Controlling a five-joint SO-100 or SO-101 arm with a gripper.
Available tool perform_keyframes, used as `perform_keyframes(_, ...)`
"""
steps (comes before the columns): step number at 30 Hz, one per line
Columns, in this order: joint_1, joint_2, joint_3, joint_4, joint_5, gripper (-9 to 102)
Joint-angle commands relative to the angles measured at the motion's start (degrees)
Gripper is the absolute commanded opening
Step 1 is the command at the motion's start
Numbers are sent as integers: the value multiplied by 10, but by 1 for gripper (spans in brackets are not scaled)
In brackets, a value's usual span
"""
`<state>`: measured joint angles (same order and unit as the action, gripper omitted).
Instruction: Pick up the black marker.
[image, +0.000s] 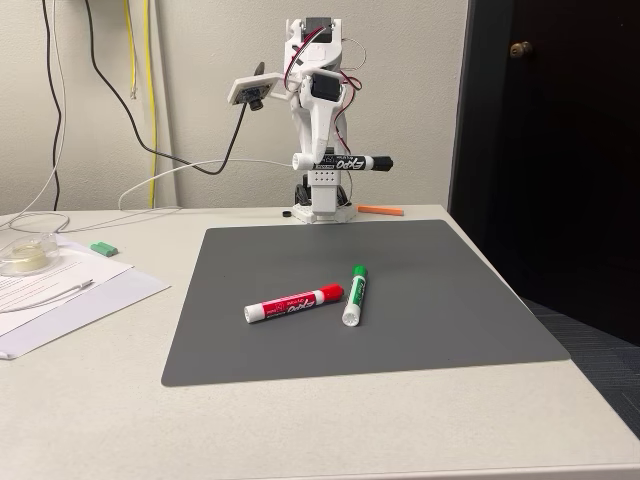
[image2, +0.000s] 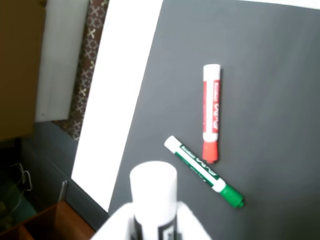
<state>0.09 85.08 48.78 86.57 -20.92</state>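
Fixed view
- Arm: the white arm stands at the far edge of the table (image: 90, 400), folded upright, with its gripper (image: 322, 163) pointing downward, well above the tabletop.
- Gripper: clenched on the black marker (image: 350, 163), fingers clamped across the barrel.
- Black marker: held level in the air, white barrel with black print, black cap sticking out to the right in this view, clear of the mat and the table.
- Grey mat (image: 450, 300): lies flat on the table in front of the arm's base.
- Red marker (image: 293, 303): lies on the mat, red cap toward the right, white end toward the left.
- Green marker (image: 354, 294): lies on the mat just beside the red marker, green cap at the far end; the red cap comes close to its barrel, and I cannot tell whether they touch.
- Orange object (image: 381, 210): a small flat piece on the table beside the arm's base.
- Papers (image: 60, 285): at the left of the table, with a round clear dish (image: 28, 253) and a small green item (image: 104, 247) near them.

Wrist view
- Black marker (image2: 154, 192): its white barrel end rises at the bottom centre, seated in the gripper's white body.
- Red marker (image2: 211, 112): far below on the grey mat (image2: 270, 60), red cap downward in this view.
- Green marker (image2: 204, 171): slanted, its barrel just under the red cap.
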Motion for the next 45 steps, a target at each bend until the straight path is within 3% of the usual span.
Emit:
perform_keyframes(1, 0, 39, -32, 13, 2, 0)
perform_keyframes(19, -11, 217, 17, 120, 92, 0)
perform_keyframes(24, -30, 403, 280, -20, 120, 0)
perform_keyframes(29, -22, 447, 384, -73, 119, 0)
perform_keyframes(36, -16, 584, 623, -235, 135, 0)
perform_keyframes(45, -10, 603, 747, -350, 148, 0)
